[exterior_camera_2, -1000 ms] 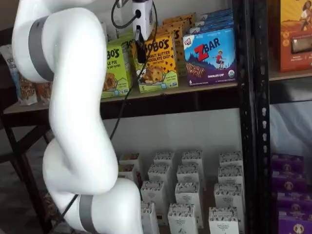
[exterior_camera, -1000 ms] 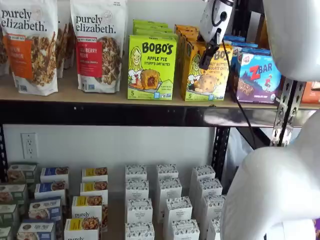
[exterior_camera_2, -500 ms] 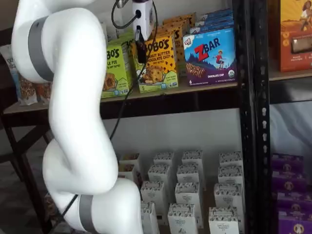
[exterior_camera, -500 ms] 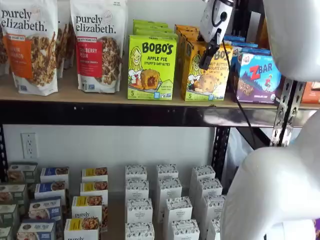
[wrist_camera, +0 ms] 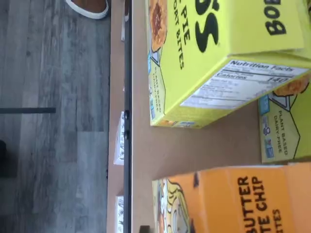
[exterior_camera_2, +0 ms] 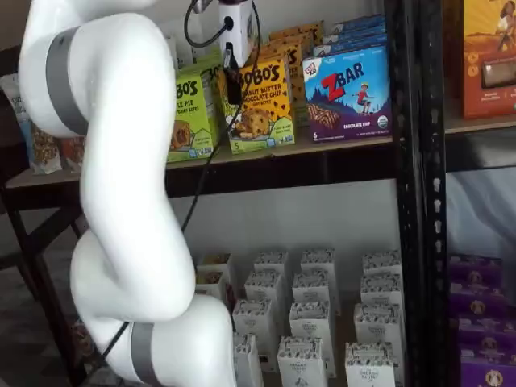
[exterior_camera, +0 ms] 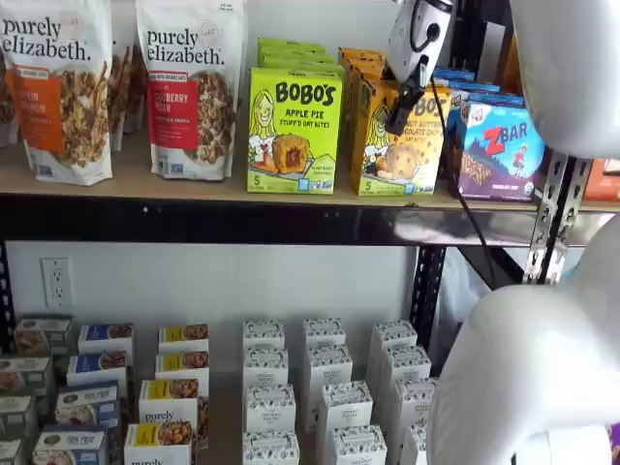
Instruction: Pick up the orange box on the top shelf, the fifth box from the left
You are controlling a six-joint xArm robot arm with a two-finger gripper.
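Observation:
The orange box (exterior_camera: 399, 155) stands at the front of a row of like boxes on the top shelf (exterior_camera: 194, 184), between a lime-green Apple Pie box (exterior_camera: 294, 131) and a blue ZBar box (exterior_camera: 499, 150). It also shows in a shelf view (exterior_camera_2: 262, 113) and in the wrist view (wrist_camera: 233, 199), beside the green box (wrist_camera: 209, 48). My gripper (exterior_camera: 400, 114) hangs in front of the orange box's upper front face in both shelf views (exterior_camera_2: 232, 87). Its black fingers show no plain gap and hold no box.
Two purely elizabeth bags (exterior_camera: 189, 82) stand left of the green box. Several small white boxes (exterior_camera: 325, 397) fill the lower level. A black upright (exterior_camera_2: 411, 201) stands right of the ZBar box (exterior_camera_2: 351, 93). My white arm (exterior_camera_2: 121, 201) covers the shelf's left part.

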